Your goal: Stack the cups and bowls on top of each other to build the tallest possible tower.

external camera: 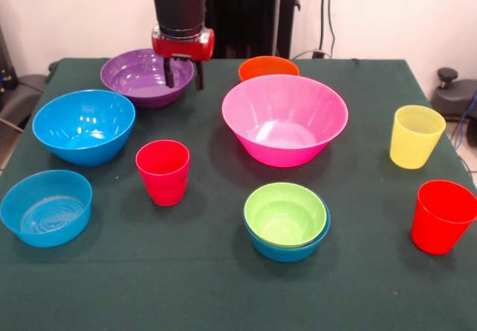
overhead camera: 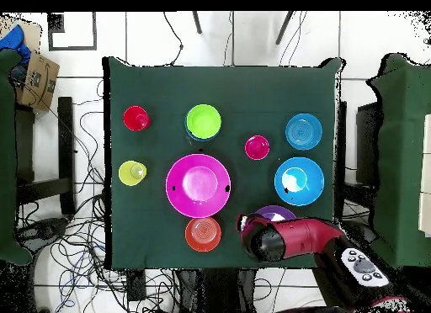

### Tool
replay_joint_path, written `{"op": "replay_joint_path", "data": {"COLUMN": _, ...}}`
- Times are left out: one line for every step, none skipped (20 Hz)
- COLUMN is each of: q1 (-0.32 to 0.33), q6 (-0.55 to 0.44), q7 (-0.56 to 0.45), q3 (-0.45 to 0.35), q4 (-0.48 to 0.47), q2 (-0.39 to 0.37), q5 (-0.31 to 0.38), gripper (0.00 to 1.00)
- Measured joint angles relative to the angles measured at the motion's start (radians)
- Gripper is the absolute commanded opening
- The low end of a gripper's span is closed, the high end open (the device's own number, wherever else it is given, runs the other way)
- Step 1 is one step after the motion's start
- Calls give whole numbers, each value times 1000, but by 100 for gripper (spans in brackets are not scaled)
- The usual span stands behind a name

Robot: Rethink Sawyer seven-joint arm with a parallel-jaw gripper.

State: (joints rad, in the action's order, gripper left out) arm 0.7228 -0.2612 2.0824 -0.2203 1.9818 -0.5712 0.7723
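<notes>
From my remote station, I see a dark green tabletop [external camera: 223,286] before a white wall, with black cables trailing over the pale tiled floor [overhead camera: 84,251] around it. The gripper [external camera: 183,74] hangs over the purple bowl [external camera: 138,77], its fingers [external camera: 169,71] fully open and holding nothing. Nothing is stacked except the lime green bowl [external camera: 285,213], nested in a small blue bowl [external camera: 291,250]. The pink bowl [external camera: 285,120] sits mid-table, the orange bowl [external camera: 268,68] just behind it. Two more blue bowls [external camera: 83,126], two red cups [external camera: 163,171] and the yellow cup [external camera: 416,136] stand apart. The white panel with buttons in the overhead view is part of the arm [overhead camera: 362,265].
</notes>
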Motion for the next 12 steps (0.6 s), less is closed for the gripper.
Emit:
{"op": "replay_joint_path", "data": {"q1": 0, "q6": 0, "q7": 0, "q3": 0, "q4": 0, "q2": 1, "q5": 0, "gripper": 100}}
{"op": "replay_joint_path", "data": {"q1": 0, "q6": 0, "q7": 0, "q3": 0, "q4": 0, "q2": 3, "q5": 0, "gripper": 100}}
{"op": "replay_joint_path", "data": {"q1": -1, "q6": 0, "q7": 0, "q3": 0, "q4": 0, "q2": 4, "q5": 0, "gripper": 100}}
{"op": "replay_joint_path", "data": {"q1": -1, "q6": 0, "q7": 0, "q3": 0, "q4": 0, "q2": 4, "q5": 0, "gripper": 100}}
{"op": "replay_joint_path", "data": {"q1": -4, "q6": 0, "q7": 0, "q3": 2, "q4": 0, "q2": 4, "q5": 0, "gripper": 100}}
{"op": "replay_joint_path", "data": {"q1": -6, "q6": 0, "q7": 0, "q3": 3, "q4": -1, "q2": 4, "q5": 0, "gripper": 100}}
{"op": "replay_joint_path", "data": {"q1": -16, "q6": 0, "q7": 0, "q3": 10, "q4": -3, "q2": 4, "q5": 0, "gripper": 0}}
{"op": "replay_joint_path", "data": {"q1": -17, "q6": 0, "q7": 0, "q3": 11, "q4": -3, "q2": 4, "q5": 0, "gripper": 0}}
{"op": "replay_joint_path", "data": {"q1": -19, "q6": 0, "q7": 0, "q3": 12, "q4": -3, "q2": 4, "q5": 0, "gripper": 0}}
{"op": "replay_joint_path", "data": {"q1": -25, "q6": -1, "q7": 0, "q3": 14, "q4": -4, "q2": 4, "q5": 0, "gripper": 0}}
{"op": "replay_joint_path", "data": {"q1": -30, "q6": -1, "q7": 0, "q3": 17, "q4": -4, "q2": 3, "q5": 0, "gripper": 0}}
{"op": "replay_joint_path", "data": {"q1": -32, "q6": -2, "q7": 0, "q3": 19, "q4": -4, "q2": 2, "q5": 1, "gripper": 0}}
